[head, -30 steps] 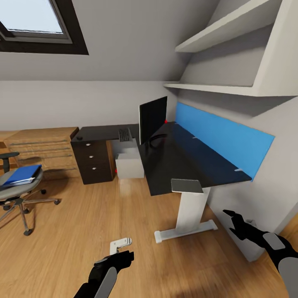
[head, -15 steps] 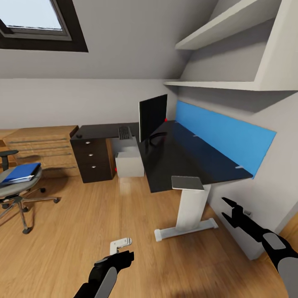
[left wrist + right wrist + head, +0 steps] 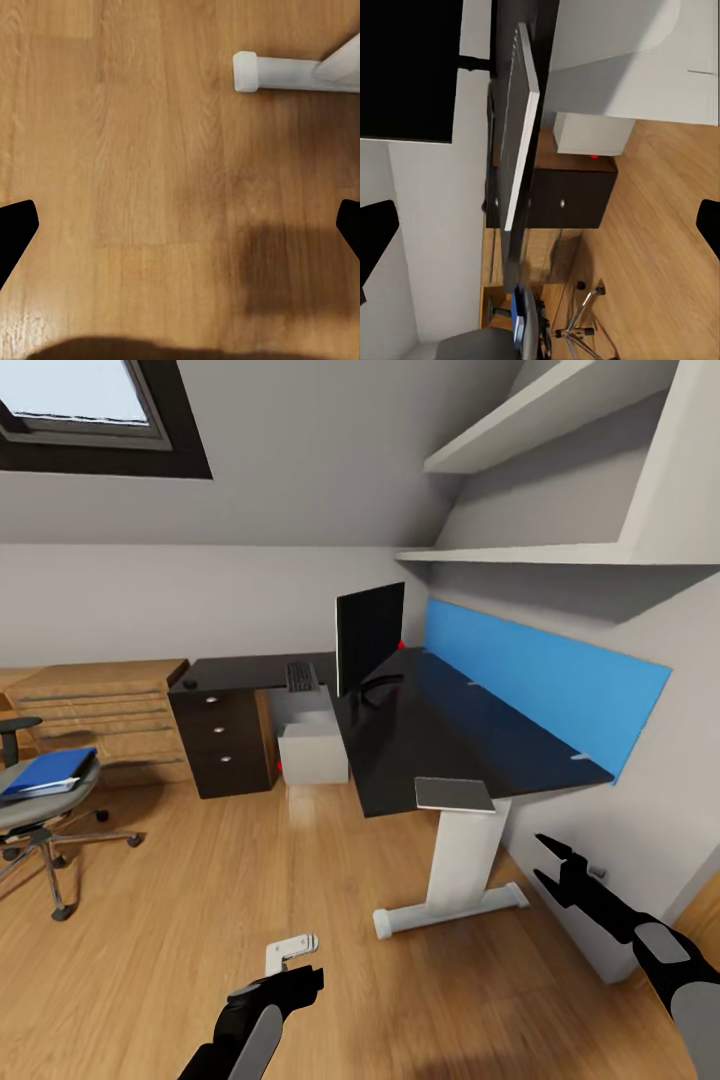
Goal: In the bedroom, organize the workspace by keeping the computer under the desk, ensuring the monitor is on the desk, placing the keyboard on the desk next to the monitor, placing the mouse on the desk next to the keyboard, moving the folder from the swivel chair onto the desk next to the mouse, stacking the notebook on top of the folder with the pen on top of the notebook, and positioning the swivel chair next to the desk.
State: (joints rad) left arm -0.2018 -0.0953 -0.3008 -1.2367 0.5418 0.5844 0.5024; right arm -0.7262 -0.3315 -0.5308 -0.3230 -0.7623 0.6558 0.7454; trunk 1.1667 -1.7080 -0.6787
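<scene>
Both arms hang free: the right end effector [image 3: 552, 867] stands wide and empty beside the bench [image 3: 440, 735], and the left end effector [image 3: 300, 980], low over the oak floor [image 3: 200, 900], is also wide apart in its wrist view. One blue folder [image 3: 45, 772] lies on the one swivel chair [image 3: 40, 810], well apart from the bench, where one monitor [image 3: 368, 638], one keyboard [image 3: 300, 677], one mouse [image 3: 190, 685] and one grey notebook [image 3: 455, 794] rest; one computer [image 3: 312, 752] sits beneath. Likely risk: the chair rolling away on its castors when the folder is grabbed.

Glossy black desk [image 3: 440, 745] on white legs, its drawer unit [image 3: 222, 740] dark with silver knobs; black monitor [image 3: 369, 640]; bright blue folder [image 3: 48, 772] on the grey swivel chair [image 3: 45, 810]; pale grey computer [image 3: 312, 752]; oak plank floor [image 3: 200, 920]
</scene>
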